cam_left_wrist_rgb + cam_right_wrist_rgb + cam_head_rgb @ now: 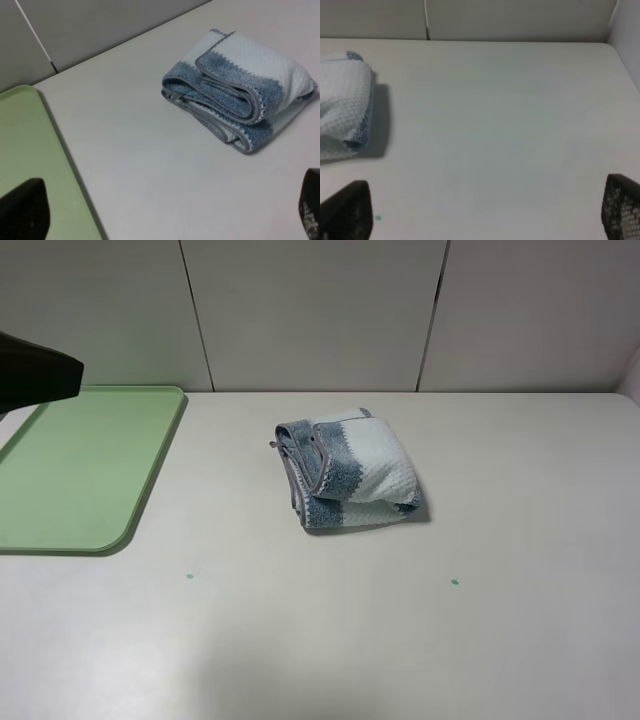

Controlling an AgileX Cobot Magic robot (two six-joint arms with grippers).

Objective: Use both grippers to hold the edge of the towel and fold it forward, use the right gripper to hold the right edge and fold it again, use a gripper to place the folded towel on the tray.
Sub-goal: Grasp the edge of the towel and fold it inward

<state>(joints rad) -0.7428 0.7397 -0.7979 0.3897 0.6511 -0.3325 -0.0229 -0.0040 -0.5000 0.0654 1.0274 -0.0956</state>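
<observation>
Your towel (348, 471) sits as a folded bundle at the centre of the high view, on the white table (500, 640), well apart from the pale-green tray (80, 470) at left. It looks soft, light and limp, so expect layers to slip and sag. Take it across the whole stacked grey hem (227, 95), pinching all layers. Both the left gripper (165, 220) and right gripper (485, 215) stand wide and hold nothing.

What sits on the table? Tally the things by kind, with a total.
Towel: 1
Tray: 1
Small green dots on the table: 2
Total: 4
</observation>
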